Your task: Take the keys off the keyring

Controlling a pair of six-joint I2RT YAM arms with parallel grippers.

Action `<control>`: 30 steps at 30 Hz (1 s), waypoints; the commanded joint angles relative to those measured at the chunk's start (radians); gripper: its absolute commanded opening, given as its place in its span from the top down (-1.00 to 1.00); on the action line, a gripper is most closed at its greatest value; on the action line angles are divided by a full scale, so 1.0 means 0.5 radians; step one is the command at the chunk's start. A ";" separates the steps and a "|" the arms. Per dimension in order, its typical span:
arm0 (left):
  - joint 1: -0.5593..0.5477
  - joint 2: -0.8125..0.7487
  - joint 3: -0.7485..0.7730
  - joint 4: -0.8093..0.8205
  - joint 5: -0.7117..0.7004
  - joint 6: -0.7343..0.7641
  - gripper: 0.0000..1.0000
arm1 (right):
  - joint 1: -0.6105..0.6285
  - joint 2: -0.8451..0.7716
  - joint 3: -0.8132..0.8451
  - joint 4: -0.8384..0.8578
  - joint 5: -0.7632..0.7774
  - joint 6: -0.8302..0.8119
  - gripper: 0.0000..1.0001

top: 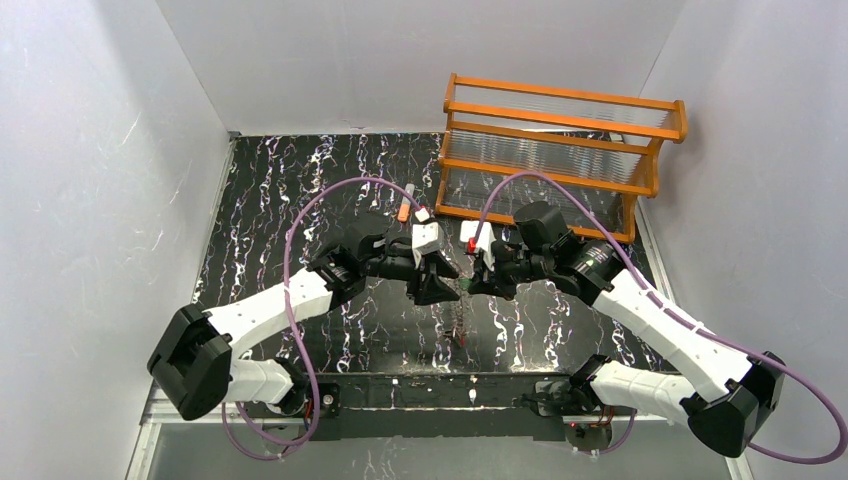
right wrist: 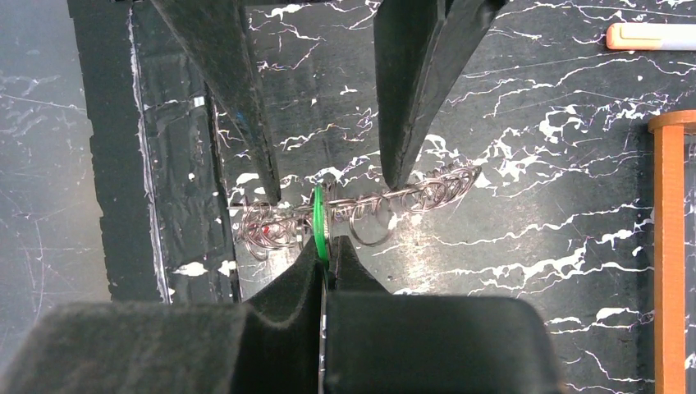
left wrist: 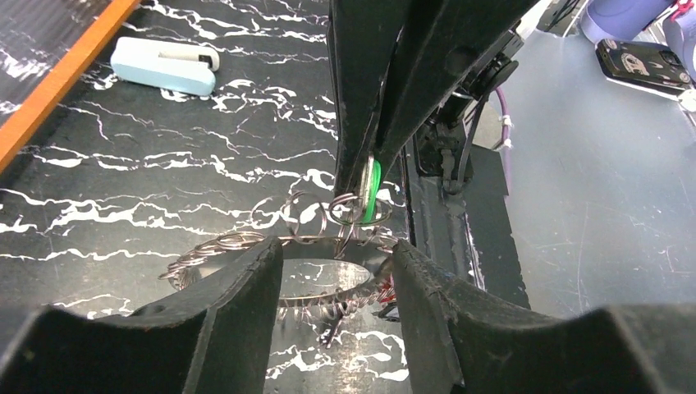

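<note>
1. The left gripper [left wrist: 335,254] is standing with its two dark padded fingers spread apart. It is straddling the flat grey metal keyring [right wrist: 410,193], whose rim looks coiled and jagged, and its tips are sitting against the wire. It is unclenched. Whether the tips are pressing on the wire cannot be told. This placement appears meant to brace the keyring while the other arm is working.
2. The right gripper [right wrist: 325,256] is clenched on the small, flat green tag-like key [right wrist: 318,217], with its jaws closed on the tag's flat faces. The green key is sitting on the keyring's wire, between the two left fingers. Pinching it by its flat faces is probably meant to let it be slid or twisted along the coil.
3. A tiny red key [right wrist: 267,232] is showing among the loops at the end of the keyring nearer the arm bases. No dark-and-white key can be made out.
4. The keyring is held up well above the black, white-veined marble-pattern table [top: 300,180], midway between the arms. It is not touching the surface.
5. The orange wooden rack [top: 560,130], the orange-and-grey tube [right wrist: 657,35] and the pale white-blue clip [left wrist: 164,66] are lying well apart from the work.
6. Judged stage: the first key is in hand, and none is off yet.
</note>
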 commanded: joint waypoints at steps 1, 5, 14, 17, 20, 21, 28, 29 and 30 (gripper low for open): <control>0.005 0.026 0.057 0.008 0.099 0.015 0.07 | 0.012 0.001 0.054 0.086 -0.077 -0.029 0.97; 0.006 0.045 0.064 0.043 0.108 -0.023 0.37 | 0.012 0.005 0.047 0.090 -0.083 -0.026 0.97; 0.006 0.011 0.010 0.072 0.084 -0.025 0.97 | 0.010 -0.099 -0.084 0.147 0.059 0.051 0.97; 0.009 -0.021 0.004 -0.009 0.076 0.058 1.00 | 0.010 -0.184 -0.175 0.217 0.155 0.149 0.97; 0.014 -0.045 0.028 -0.117 0.092 0.147 1.00 | 0.010 -0.249 -0.249 0.250 0.198 0.256 0.97; 0.018 -0.044 0.036 -0.133 0.124 0.161 1.00 | 0.012 -0.261 -0.266 0.266 0.196 0.289 0.97; 0.155 0.124 0.092 0.077 0.488 -0.044 1.00 | 0.012 -0.281 -0.367 0.404 0.209 0.506 0.97; 0.182 0.147 0.094 0.129 0.543 -0.105 1.00 | 0.012 -0.280 -0.379 0.417 0.212 0.530 0.97; 0.203 0.166 0.101 0.149 0.577 -0.134 1.00 | 0.011 -0.281 -0.387 0.428 0.214 0.541 0.97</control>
